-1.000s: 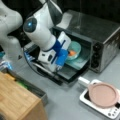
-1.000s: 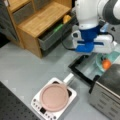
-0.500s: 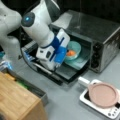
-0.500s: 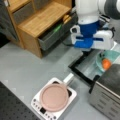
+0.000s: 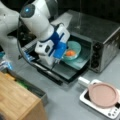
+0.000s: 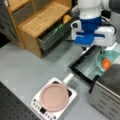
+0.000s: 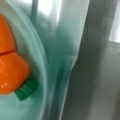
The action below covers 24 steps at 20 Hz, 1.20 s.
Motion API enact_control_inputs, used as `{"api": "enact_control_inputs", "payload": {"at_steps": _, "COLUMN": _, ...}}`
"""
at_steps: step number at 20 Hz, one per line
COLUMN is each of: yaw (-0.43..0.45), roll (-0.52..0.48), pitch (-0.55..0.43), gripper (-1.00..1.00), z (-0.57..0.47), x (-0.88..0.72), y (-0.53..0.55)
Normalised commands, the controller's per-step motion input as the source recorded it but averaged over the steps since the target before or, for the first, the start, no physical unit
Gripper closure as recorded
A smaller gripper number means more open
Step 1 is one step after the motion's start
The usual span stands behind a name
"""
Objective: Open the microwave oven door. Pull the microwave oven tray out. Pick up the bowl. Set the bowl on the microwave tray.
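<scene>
The small round pale teal bowl (image 5: 72, 51) with an orange carrot-like toy (image 5: 70, 53) in it sits on the thin dark rectangular microwave oven tray (image 5: 80, 64), pulled out over the dropped-down glass microwave oven door (image 5: 58, 72) of the boxy silver microwave oven (image 5: 100, 37); it looks light, stiff and a bit slick, so I'd pinch the thin rim (image 7: 43, 72), not the rounded side. The white-and-blue gripper (image 5: 55, 63) hangs just beside the bowl's near edge, and its fingers are wide open and they're not gripping anything. Compared with a second ago the arm has shifted a bit toward the front view's left and up, while the bowl stayed put.
</scene>
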Motion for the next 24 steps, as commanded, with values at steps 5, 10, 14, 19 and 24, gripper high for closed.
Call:
{"api": "enact_control_inputs", "payload": {"at_steps": 5, "yaw": 0.157, "roll": -0.072, "pitch": 0.112, "gripper": -1.00, "z": 0.12, "x": 0.52, "y": -0.45}}
{"api": "enact_control_inputs", "payload": {"at_steps": 10, "yaw": 0.235, "roll": -0.042, "pitch": 0.137, "gripper": -1.00, "z": 0.18, "x": 0.56, "y": -0.44}}
{"api": "enact_control_inputs", "payload": {"at_steps": 14, "yaw": 0.273, "roll": -0.018, "pitch": 0.140, "gripper": -1.00, "z": 0.15, "x": 0.54, "y": -0.33}}
{"api": "enact_control_inputs", "payload": {"at_steps": 19, "yaw": 0.297, "roll": 0.000, "pitch": 0.149, "gripper": -1.00, "z": 0.13, "x": 0.40, "y": -0.27}}
{"api": "enact_control_inputs", "payload": {"at_steps": 24, "yaw": 0.306, "roll": 0.173, "pitch": 0.157, "gripper": -1.00, "z": 0.10, "x": 0.25, "y": -0.19}}
